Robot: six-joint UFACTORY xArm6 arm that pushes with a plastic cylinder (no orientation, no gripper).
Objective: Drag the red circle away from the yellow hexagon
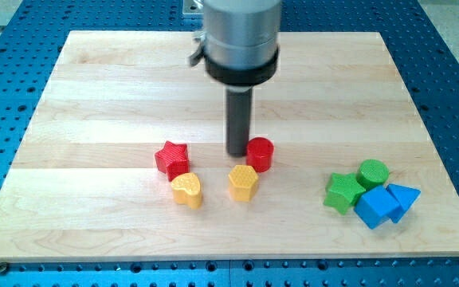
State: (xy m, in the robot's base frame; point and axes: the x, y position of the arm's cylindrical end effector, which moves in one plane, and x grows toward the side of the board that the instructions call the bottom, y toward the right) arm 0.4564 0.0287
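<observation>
The red circle (260,154) sits near the middle of the wooden board (94,96). The yellow hexagon (243,182) lies just below it and slightly to the view's left, nearly touching. My tip (238,153) rests on the board right against the red circle's left side, directly above the yellow hexagon. The rod rises from there to the grey arm body at the view's top.
A red star (171,159) and a yellow heart (187,190) sit left of the hexagon. At the view's lower right are a green star (343,192), a green circle (372,173), a blue cube (375,207) and a blue triangle (403,198).
</observation>
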